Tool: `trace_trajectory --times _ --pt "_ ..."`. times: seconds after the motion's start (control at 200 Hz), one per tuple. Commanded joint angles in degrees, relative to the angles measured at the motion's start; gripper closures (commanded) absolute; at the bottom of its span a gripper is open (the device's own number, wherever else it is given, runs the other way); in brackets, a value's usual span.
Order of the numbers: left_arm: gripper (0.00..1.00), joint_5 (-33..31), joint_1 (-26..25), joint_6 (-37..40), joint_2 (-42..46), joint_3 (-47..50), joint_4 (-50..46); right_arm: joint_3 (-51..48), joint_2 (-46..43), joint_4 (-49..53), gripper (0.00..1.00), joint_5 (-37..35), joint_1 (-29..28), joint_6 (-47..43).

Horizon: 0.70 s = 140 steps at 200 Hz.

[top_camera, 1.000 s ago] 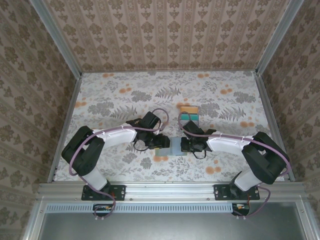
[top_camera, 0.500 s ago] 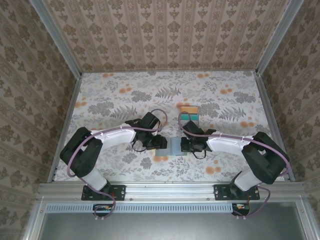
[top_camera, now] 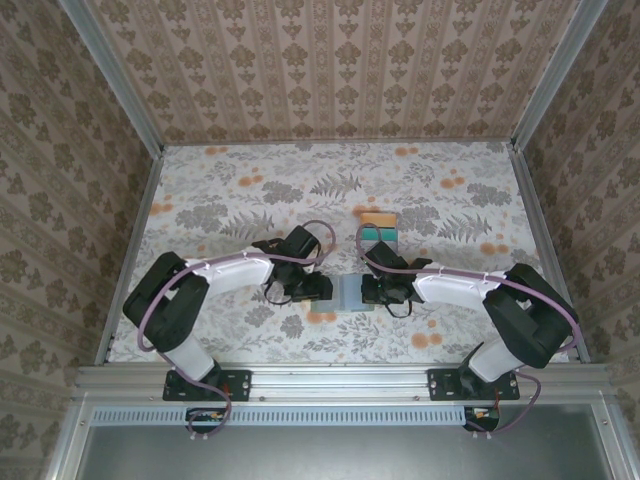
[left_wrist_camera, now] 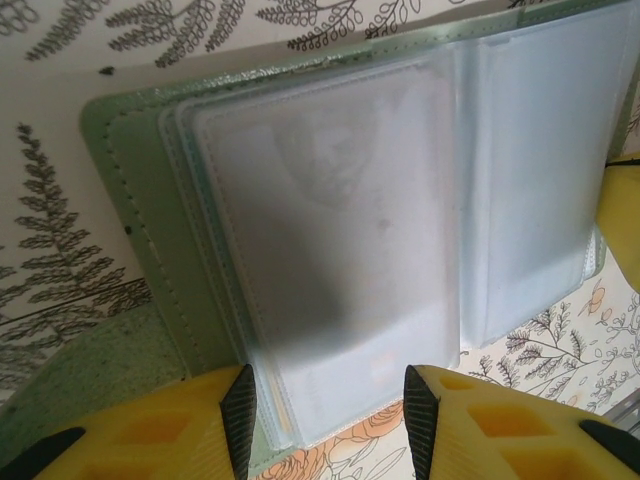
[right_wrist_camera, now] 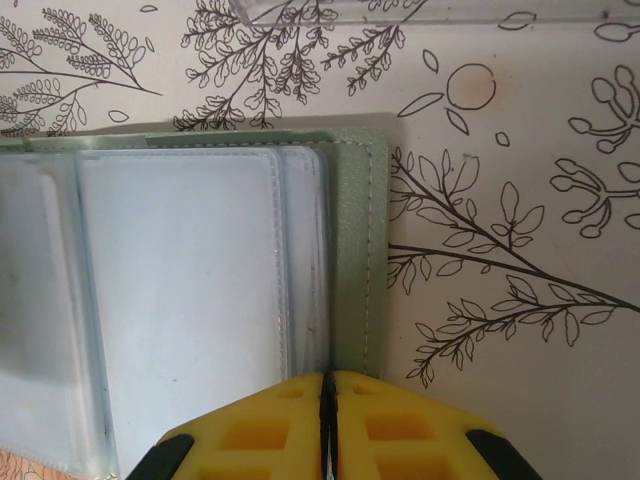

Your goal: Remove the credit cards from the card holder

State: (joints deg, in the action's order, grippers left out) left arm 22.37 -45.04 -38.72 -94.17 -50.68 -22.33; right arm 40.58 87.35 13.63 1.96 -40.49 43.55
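Mid-table, near edge: card holder lies open and flat on the floral table, between my two claws. Sage-green cover faces down, clear sleeves face up. Sleeves look cloudy, can't tell if any card is inside.

Left claw is at the holder's left side. On the wrist cam its fingers are spread, black pads on either side of the near sleeve edge, nothing pinched.

Right claw is at the holder's right side. Its fingers are pressed together, tips over the green cover strip just beside the sleeves. Can't tell if it's touching the cover.

Credit cards: small stack w/ orange + teal showing, on the table just beyond the holder, apart from both claws.
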Motion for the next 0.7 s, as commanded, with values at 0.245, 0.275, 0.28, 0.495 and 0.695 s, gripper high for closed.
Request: trace_trajectory --times 0.245,0.275,0.28,0.495,0.695 --pt "0.53 3.7 -0.6 1.7 -0.6 -1.6 3.2 -0.1 3.0 0.2 0.87 1.0 -1.3 0.7" --pt "0.53 3.7 -0.5 1.8 -0.2 -1.6 3.4 -0.1 3.0 0.1 0.87 1.1 -1.3 0.7" --pt "0.53 3.7 -0.4 1.9 -0.1 -1.6 3.3 -0.1 3.0 0.1 0.87 1.1 -1.3 0.7" --pt "0.51 3.9 -0.6 2.2 2.2 -2.3 3.8 0.3 3.6 -0.1 0.87 1.1 -1.3 0.7" --pt "0.5 5.5 -0.9 2.5 1.9 -2.9 4.7 0.4 4.0 0.0 0.87 1.2 -1.4 0.7"
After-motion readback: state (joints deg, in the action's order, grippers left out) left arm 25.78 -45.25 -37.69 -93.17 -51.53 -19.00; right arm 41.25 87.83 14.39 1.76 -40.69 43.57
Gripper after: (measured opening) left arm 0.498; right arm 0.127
